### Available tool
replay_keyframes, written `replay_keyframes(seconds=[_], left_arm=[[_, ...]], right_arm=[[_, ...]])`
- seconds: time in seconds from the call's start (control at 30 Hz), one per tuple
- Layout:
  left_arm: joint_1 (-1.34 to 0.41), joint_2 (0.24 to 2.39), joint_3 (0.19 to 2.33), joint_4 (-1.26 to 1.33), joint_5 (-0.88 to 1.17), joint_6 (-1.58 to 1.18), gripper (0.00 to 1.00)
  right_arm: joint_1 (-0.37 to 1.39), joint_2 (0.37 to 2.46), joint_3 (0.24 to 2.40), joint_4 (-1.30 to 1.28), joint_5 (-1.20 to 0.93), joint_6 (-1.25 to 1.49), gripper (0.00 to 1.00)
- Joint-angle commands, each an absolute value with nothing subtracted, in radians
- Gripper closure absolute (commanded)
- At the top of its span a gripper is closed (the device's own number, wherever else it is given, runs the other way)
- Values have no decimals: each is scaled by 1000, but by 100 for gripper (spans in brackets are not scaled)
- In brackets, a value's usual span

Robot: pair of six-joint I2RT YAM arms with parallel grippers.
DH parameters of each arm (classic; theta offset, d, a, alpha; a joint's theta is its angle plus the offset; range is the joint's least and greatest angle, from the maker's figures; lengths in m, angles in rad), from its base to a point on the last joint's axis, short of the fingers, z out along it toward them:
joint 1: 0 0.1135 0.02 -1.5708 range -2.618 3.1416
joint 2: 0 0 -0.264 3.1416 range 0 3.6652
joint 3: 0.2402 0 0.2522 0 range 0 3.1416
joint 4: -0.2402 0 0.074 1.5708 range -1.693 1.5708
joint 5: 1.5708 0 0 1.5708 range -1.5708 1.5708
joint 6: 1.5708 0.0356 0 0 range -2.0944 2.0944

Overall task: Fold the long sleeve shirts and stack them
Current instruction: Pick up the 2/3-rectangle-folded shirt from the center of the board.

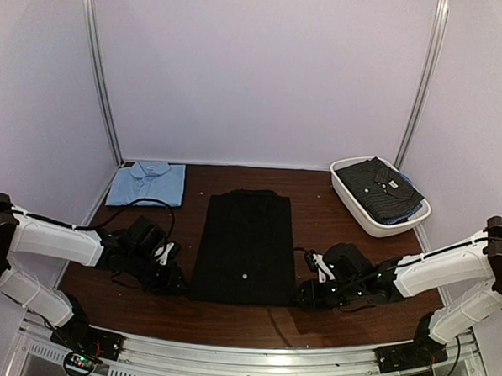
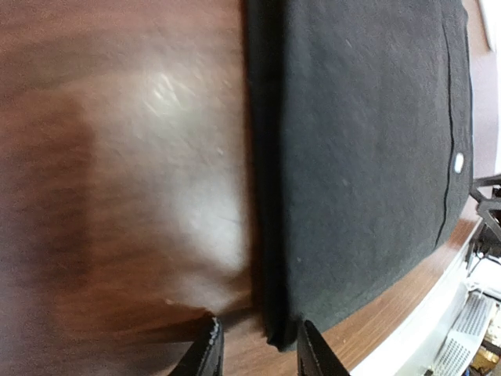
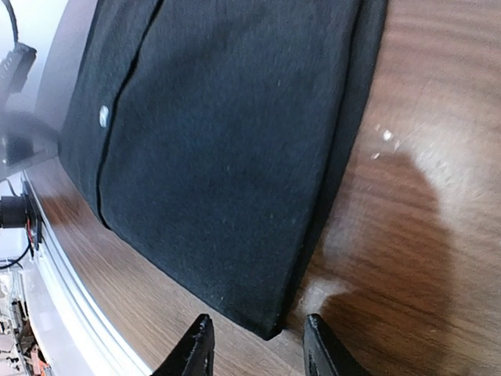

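Note:
A black shirt (image 1: 246,245) lies flat on the brown table, folded into a long rectangle with its sleeves tucked in and a pale button (image 1: 245,277) near its front end. My left gripper (image 1: 172,278) is open at the shirt's near left corner (image 2: 278,333), its fingers either side of that corner. My right gripper (image 1: 302,296) is open at the near right corner (image 3: 270,325). A folded light blue shirt (image 1: 147,182) lies at the back left. Dark dotted shirts (image 1: 379,189) lie in the white tub.
The white oval tub (image 1: 358,207) stands at the back right. Pale walls close the table on three sides. A metal rail (image 1: 242,360) runs along the near edge. Black cables trail beside each wrist.

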State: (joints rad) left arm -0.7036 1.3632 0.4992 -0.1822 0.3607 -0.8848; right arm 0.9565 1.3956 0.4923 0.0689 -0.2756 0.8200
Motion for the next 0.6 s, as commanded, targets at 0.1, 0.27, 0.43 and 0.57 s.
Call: replay_keyframes(seconds=[0.1, 0.27, 0.43, 0.57], left_arm=[[-746, 1380, 473, -183, 397, -923, 65], [-756, 1385, 472, -187, 395, -945, 67], [-756, 1393, 471, -188, 388, -951, 69], [-756, 1412, 478, -187, 387, -951, 71]], right_arm=[[994, 1463, 473, 126, -306, 872, 60], [997, 1462, 458, 115, -308, 889, 60], [998, 1447, 432, 116, -308, 907, 60], [999, 1453, 422, 124, -308, 915, 61]])
